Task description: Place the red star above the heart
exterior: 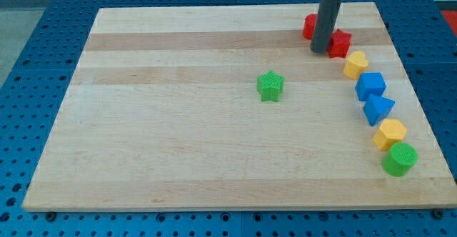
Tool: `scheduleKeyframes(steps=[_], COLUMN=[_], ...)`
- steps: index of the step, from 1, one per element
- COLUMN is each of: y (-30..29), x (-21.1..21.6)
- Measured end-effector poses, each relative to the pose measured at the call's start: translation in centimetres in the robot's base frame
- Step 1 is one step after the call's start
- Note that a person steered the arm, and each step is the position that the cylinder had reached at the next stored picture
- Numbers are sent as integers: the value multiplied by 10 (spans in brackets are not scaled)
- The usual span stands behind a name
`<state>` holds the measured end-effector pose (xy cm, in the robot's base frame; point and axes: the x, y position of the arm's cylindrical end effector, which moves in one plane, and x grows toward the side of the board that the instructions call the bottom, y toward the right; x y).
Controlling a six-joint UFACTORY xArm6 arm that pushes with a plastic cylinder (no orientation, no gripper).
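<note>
The red star [340, 43] lies near the view's top right of the wooden board, just up and left of the yellow heart [355, 64]. My tip [319, 51] rests on the board touching the red star's left side. A second red block [310, 26] sits behind the rod, partly hidden, so its shape is unclear.
A green star [270, 86] lies near the board's middle. Down the view's right side run a blue cube [370, 86], a blue triangle [378, 109], a yellow hexagon [389, 133] and a green cylinder [399, 158]. The board's right edge [421, 116] is close to them.
</note>
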<state>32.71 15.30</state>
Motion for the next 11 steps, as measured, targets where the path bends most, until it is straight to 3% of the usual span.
scheduleKeyframes(steps=[4, 11], y=[1, 16], x=[-20, -3])
